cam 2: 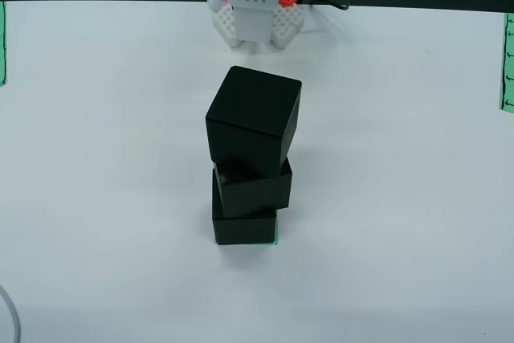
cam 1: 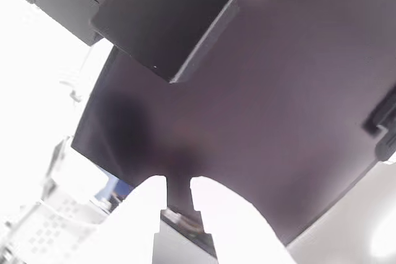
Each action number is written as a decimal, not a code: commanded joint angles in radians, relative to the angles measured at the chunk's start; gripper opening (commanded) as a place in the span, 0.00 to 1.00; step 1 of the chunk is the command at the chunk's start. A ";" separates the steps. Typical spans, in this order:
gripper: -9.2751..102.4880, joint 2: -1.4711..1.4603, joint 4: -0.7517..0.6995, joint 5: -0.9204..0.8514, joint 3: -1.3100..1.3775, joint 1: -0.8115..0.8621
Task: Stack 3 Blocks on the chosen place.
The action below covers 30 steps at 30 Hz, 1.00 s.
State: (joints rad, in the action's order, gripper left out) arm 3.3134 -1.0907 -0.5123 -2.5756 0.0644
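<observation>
In the view from above, three black blocks stand in one leaning stack on the white table. The bottom block [cam 2: 243,227] sits on the chosen place [cam 2: 276,240], of which a thin green edge shows at its right corner. The middle block [cam 2: 254,185] is turned slightly. The top block [cam 2: 254,120] is twisted and overhangs toward the back. In the view that rides on the gripper, my gripper [cam 1: 178,191] shows two white fingers [cam 1: 213,214] a narrow gap apart with nothing between them, away from the stack.
My white arm [cam 2: 257,4] is folded at the table's far edge. Green striped patches sit at the left edge [cam 2: 2,42] and right edge [cam 2: 507,62]. The gripper view shows a large dark flat panel [cam 1: 266,109] and a black boxy shape [cam 1: 164,23] above it.
</observation>
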 commanded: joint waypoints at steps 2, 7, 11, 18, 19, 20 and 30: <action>0.08 0.044 0.035 0.195 -0.081 -0.003; 0.08 0.114 0.089 0.301 -0.242 0.002; 0.08 0.115 0.146 0.302 -0.344 0.012; 0.08 0.115 0.259 0.374 -0.541 0.003; 0.08 0.115 0.276 0.374 -0.557 0.003; 0.08 0.115 0.295 0.374 -0.568 0.003; 0.09 0.117 0.278 0.410 -0.574 -0.017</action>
State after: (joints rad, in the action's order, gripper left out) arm 3.4177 -0.8145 -0.1135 -3.1063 0.0460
